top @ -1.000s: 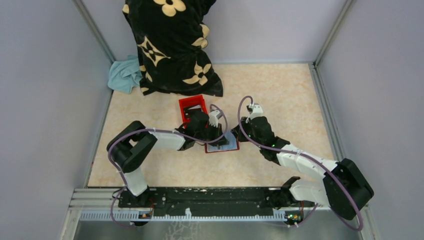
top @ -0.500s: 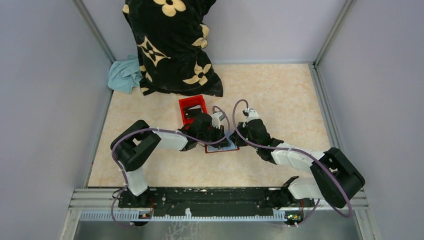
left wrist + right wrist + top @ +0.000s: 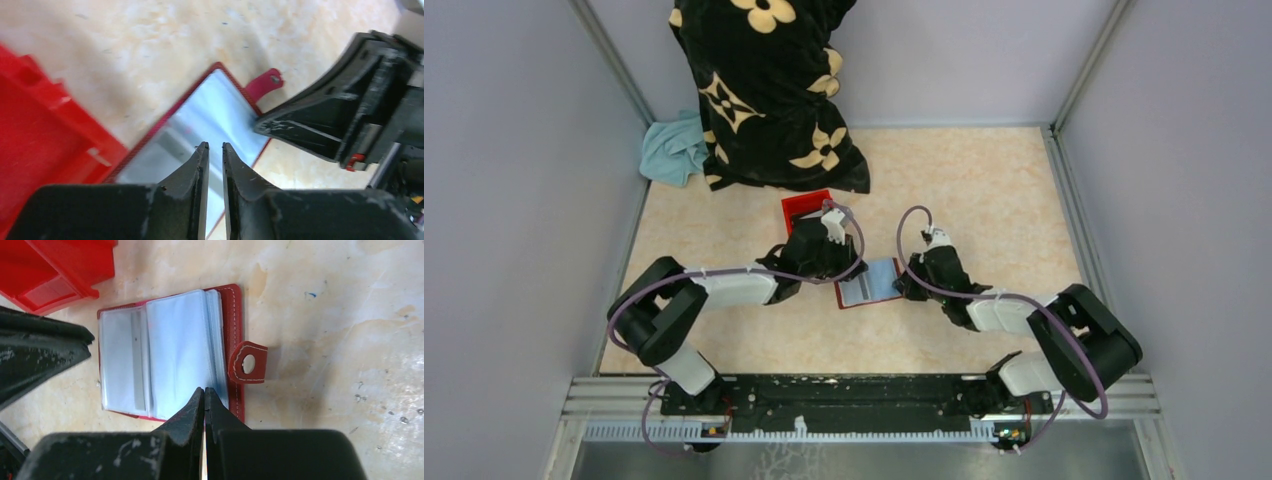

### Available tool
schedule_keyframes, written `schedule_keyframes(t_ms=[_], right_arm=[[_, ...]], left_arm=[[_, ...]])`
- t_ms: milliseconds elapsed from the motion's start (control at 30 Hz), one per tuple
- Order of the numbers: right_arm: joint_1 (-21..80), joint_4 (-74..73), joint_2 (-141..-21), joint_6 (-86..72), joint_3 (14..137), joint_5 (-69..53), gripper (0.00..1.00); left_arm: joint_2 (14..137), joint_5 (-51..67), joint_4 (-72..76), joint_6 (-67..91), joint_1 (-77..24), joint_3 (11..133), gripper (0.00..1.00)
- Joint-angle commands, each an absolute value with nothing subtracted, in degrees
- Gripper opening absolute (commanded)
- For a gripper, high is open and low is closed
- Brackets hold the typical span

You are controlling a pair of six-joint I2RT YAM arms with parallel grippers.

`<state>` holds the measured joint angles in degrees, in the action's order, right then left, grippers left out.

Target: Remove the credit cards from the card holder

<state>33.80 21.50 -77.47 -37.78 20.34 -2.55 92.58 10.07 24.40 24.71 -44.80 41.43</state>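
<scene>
Right gripper (image 3: 204,390) shut, tips on open card holder (image 3: 235,335), lower centre of wrist view. Left gripper (image 3: 212,147) barely parted, empty. Credit cards (image 3: 175,350) apparently in sleeves, some already out in red box; extraction under way.

The closed right hand (image 3: 204,391) sits over the open card holder (image 3: 175,350).

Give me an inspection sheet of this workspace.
Surface: beige table, scuffed and stained.
Job's things: card holder lies open and flat, pale sleeves up; cards seen outside it, in the red box.
Clutter: red box, black flowered cloth, teal cloth.
Grippers: left gripper jaws slightly apart, empty; right gripper jaws shut over the sleeves.
Cables: purple cables loop at both wrists.
Surroundings: grey walls.
</scene>
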Motion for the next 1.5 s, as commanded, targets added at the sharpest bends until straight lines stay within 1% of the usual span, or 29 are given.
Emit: schedule_keyframes(t_ms=[0, 100, 133, 267, 300, 367, 400, 467, 533, 633, 767, 833, 967, 1000, 1033, 1200, 1267, 1333, 1400, 1467], right_arm=[[32.40, 21.47, -75.84, -37.12, 20.73, -2.33, 0.00], [32.34, 20.89, -74.01, -36.49, 21.30, -3.20, 0.00], [32.34, 20.95, -73.32, -36.12, 21.56, -3.74, 0.00], [32.33, 21.11, -70.74, -33.43, 22.19, -6.01, 0.00], [32.49, 20.80, -70.33, -32.63, 22.57, -6.32, 0.01], [33.84, 19.66, -69.97, -30.40, 24.14, -6.12, 0.09], [35.20, 18.25, -70.08, -29.34, 25.19, -4.74, 0.14], [39.84, 15.30, -70.76, -27.02, 27.95, -0.23, 0.20], [42.81, 13.29, -71.96, -25.87, 30.24, 2.71, 0.23], [44.29, 14.37, -73.44, -25.79, 31.44, 2.76, 0.34], [44.92, 14.70, -75.88, -24.62, 33.31, 2.68, 0.47], [46.08, 13.93, -77.80, -23.68, 35.38, 3.34, 0.51], [51.03, 10.43, -82.26, -21.36, 40.42, 9.41, 0.63], [51.58, 9.65, -83.39, -21.02, 41.45, 10.64, 0.64], [52.56, 9.00, -84.27, -20.93, 42.40, 11.65, 0.64], [55.09, 7.74, -87.78, -20.33, 45.34, 14.72, 0.64], [55.98, 7.12, -89.07, -20.23, 46.28, 16.28, 0.64], [56.41, 6.53, -90.33, -20.57, 46.97, 17.49, 0.65], [56.70, 5.94, -91.82, -20.86, 47.50, 18.48, 0.70], [57.13, 5.32, -93.12, -20.92, 48.13, 19.95, 0.71]], left_arm=[[93.33, 4.92, 18.10, 23.72, -43.25, 43.74, 0.19], [94.11, 3.50, 15.87, 23.44, -43.24, 44.94, 0.02], [94.21, 3.25, 15.78, 23.38, -43.24, 44.96, 0.00], [94.14, 2.45, 15.74, 23.29, -43.24, 44.76, 0.00], [93.94, 2.25, 15.78, 23.38, -43.24, 44.70, 0.00], [93.29, 1.48, 16.32, 23.57, -43.24, 44.09, 0.00], [92.62, 0.99, 17.02, 23.70, -43.24, 43.59, 0.00], [90.63, -0.52, 18.99, 24.01, -43.24, 41.89, 0.00], [88.19, -3.04, 20.48, 24.33, -43.24, 39.88, 0.04], [84.79, -6.81, 21.65, 24.39, -43.17, 37.52, 0.11], [82.62, -7.96, 21.61, 25.50, -42.15, 36.48, 0.21], [82.28, -8.48, 21.00, 27.09, -41.30, 36.16, 0.25], [80.75, -8.12, 21.89, 28.09, -40.05, 34.89, 0.39], [80.16, -8.74, 21.95, 28.26, -40.00, 34.58, 0.42], [79.51, -9.52, 22.09, 28.38, -40.01, 34.14, 0.44], [74.04, -16.53, 23.18, 29.64, -39.90, 30.45, 0.47], [71.74, -19.97, 23.12, 29.85, -39.86, 29.16, 0.55], [70.09, -23.10, 21.40, 30.11, -39.82, 29.04, 0.59], [68.69, -25.44, 20.58, 30.69, -39.79, 28.61, 0.62], [67.39, -26.69, 20.83, 31.05, -39.73, 27.87, 0.64]])
